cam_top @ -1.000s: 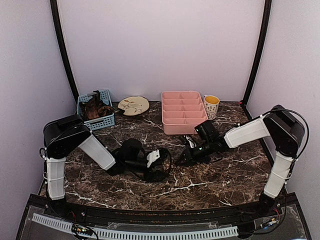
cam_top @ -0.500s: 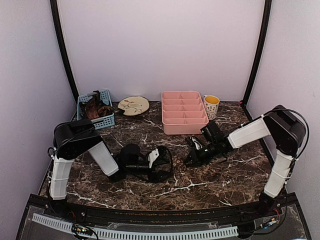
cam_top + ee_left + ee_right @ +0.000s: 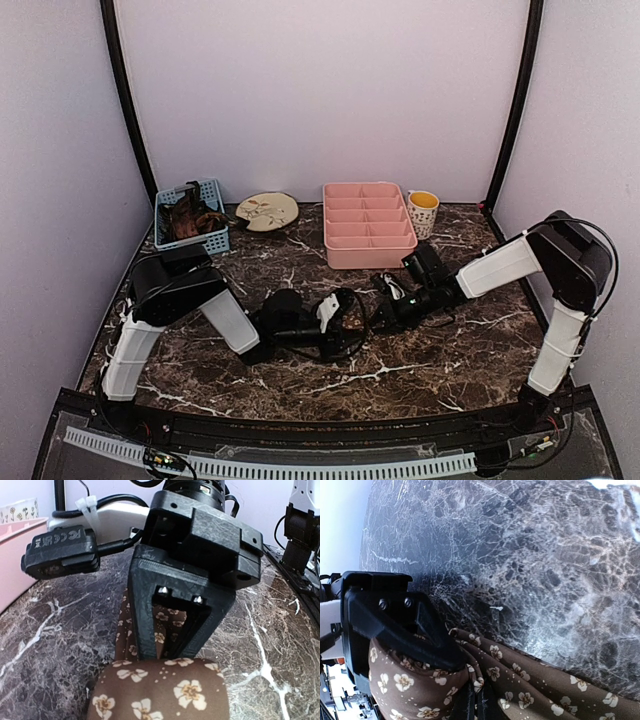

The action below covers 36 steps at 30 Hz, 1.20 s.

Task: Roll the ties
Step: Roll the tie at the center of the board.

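Dark marble desk (image 3: 440, 360) w/ white veins, pale lilac walls (image 3: 320, 90) around; pink tray (image 3: 366, 225) & blue basket (image 3: 190, 230) at back. Mid-desk, betw. arms, lies the tie (image 3: 530, 680): right claw (image 3: 383, 312) clenched on it, rolled end nearest left claw (image 3: 345, 318), whose grip I can't tell.

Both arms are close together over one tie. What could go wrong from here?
1. The left gripper and right gripper are nearly nose to nose; rolling closer could make them collide.
2. The right gripper pinches the tie bunched and creased, so the remainder may wind unevenly.
3. The roll fills the bottom of the left wrist view and hides how it is held; if the hold is loose, it may unwind.
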### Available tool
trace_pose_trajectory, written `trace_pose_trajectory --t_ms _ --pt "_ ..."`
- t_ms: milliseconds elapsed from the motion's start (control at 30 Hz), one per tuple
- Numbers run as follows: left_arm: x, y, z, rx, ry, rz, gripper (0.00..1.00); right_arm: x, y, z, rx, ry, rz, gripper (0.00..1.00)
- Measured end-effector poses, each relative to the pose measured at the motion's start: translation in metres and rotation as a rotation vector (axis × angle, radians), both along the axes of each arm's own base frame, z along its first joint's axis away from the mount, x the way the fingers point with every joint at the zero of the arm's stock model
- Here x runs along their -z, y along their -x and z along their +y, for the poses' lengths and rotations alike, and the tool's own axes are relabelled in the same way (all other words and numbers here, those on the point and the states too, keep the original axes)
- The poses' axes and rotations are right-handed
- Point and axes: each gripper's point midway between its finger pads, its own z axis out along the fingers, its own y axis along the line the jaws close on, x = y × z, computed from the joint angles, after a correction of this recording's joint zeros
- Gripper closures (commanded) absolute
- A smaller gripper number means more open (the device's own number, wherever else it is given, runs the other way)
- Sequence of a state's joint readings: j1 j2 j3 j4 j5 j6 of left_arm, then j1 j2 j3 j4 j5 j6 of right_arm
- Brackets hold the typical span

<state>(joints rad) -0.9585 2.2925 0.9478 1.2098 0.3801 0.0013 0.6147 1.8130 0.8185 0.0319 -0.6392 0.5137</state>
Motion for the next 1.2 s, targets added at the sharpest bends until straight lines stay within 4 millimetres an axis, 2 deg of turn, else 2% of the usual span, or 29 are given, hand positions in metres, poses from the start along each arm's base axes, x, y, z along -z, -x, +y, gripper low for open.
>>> trace_pose_trajectory --t_ms 67,133,200,400,533,700,800,900,967,1100,1200 --pt "0.002 0.0 0.001 0.0 -0.01 -0.011 0.78 0.0 0.0 0.0 0.001 0.001 0.0 0.85" --pt "0.002 0.001 0.004 0.002 -0.025 -0.031 0.8 -0.002 0.001 -0.001 -0.004 0.001 -0.002 0.69" --pt "0.0 0.003 0.01 -0.002 -0.052 -0.046 0.8 -0.007 0.001 -0.002 0.003 0.002 -0.003 0.59" --pt "0.004 0.005 0.022 -0.016 -0.131 -0.061 0.8 -0.036 -0.002 0.0 0.025 -0.033 -0.014 0.51" --pt "0.005 0.005 0.024 -0.017 -0.161 -0.065 0.79 -0.054 -0.002 0.009 0.017 -0.083 -0.005 0.5" --pt "0.005 0.005 0.024 -0.014 -0.173 -0.062 0.79 -0.067 0.005 0.029 -0.039 -0.107 -0.007 0.54" --pt "0.005 0.005 0.024 -0.014 -0.177 -0.059 0.78 -0.062 0.007 0.037 -0.062 -0.089 0.009 0.56" --pt "0.006 0.005 0.024 -0.013 -0.18 -0.057 0.79 -0.051 0.008 0.037 -0.071 -0.053 0.029 0.61" --pt "0.005 0.005 0.024 -0.012 -0.18 -0.057 0.79 -0.044 0.007 0.035 -0.072 -0.024 0.038 0.7" --pt "0.006 0.006 0.023 -0.009 -0.184 -0.053 0.78 -0.04 0.006 0.034 -0.085 -0.005 0.03 0.99" --pt "0.006 0.006 0.023 -0.006 -0.187 -0.049 0.67 -0.043 0.003 0.036 -0.092 -0.003 0.004 1.0"
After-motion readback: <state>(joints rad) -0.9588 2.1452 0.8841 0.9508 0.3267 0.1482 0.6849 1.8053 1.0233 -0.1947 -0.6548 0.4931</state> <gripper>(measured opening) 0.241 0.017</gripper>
